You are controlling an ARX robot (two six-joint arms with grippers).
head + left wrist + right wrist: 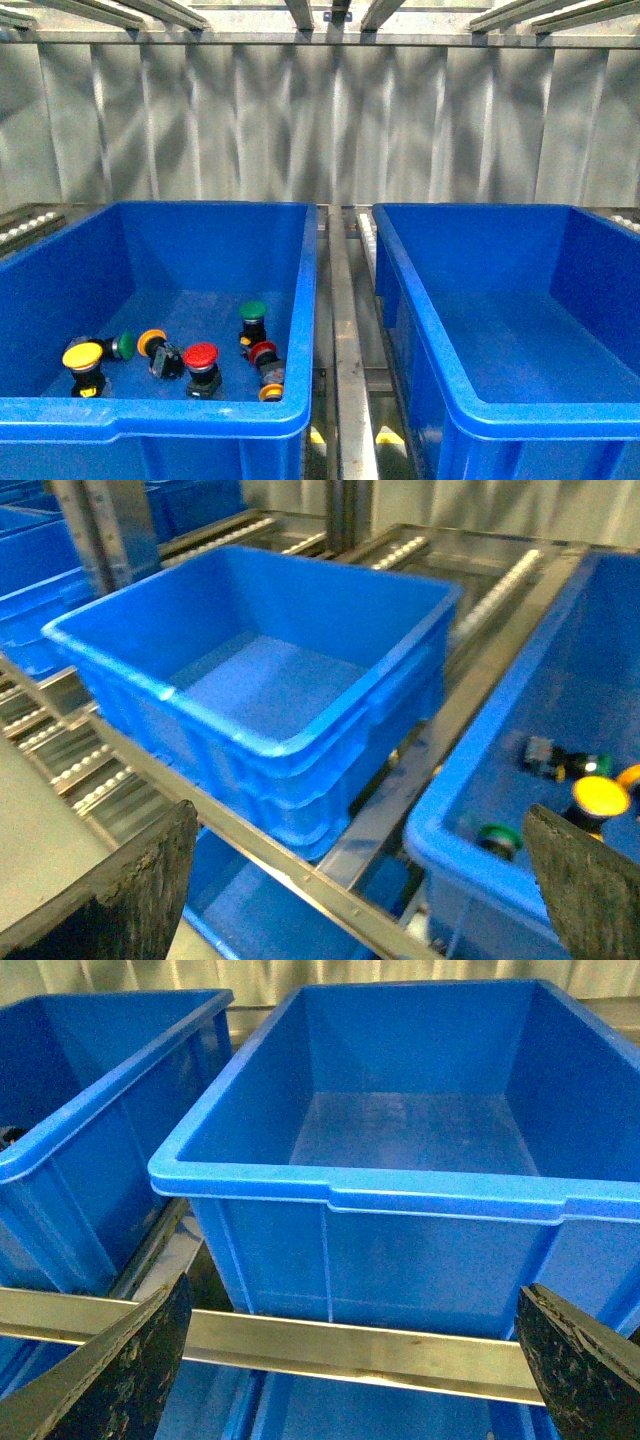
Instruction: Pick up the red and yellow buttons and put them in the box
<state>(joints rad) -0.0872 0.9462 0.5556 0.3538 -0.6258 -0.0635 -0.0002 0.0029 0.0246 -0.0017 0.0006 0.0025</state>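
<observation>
The red and yellow buttons (200,355) lay inside the left bin (150,415), close to its front wall, mixed with 2 green buttons (253,311). The box (560,422) sat just beside the left bin, on its right. The left gripper (360,900) and the right gripper (350,1360) both stood wide, holding nothing.

Cool, even light falls from overhead. Streaky glare bands the corrugated grey metal back wall (320,120) toward 12 o'clock. The left wrist view is soft and blurred. In the right wrist view, the rim of the deep bright-blue plastic bin (400,1195) glints.
</observation>
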